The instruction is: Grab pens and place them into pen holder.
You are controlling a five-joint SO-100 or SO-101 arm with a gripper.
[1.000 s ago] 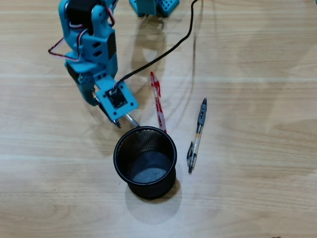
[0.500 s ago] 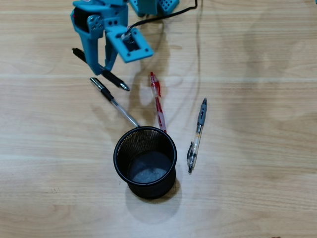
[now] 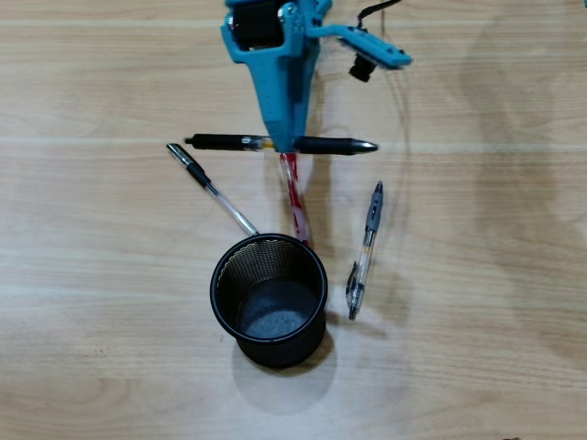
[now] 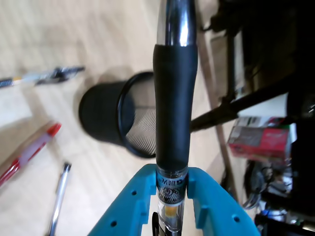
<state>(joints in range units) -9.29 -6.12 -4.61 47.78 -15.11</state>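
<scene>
Overhead view shows the gripper clamped across the middle of the black pen, carried crosswise beyond the pen holder so it can swing over the rim, while the red pen, clear pen and grey-grip pen lie around the holder

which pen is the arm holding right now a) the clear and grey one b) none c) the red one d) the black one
d, the jaws are shut on the black pen, held crosswise above the table in the overhead view, while the red pen and the clear-and-grey pen lie on the table.
</scene>
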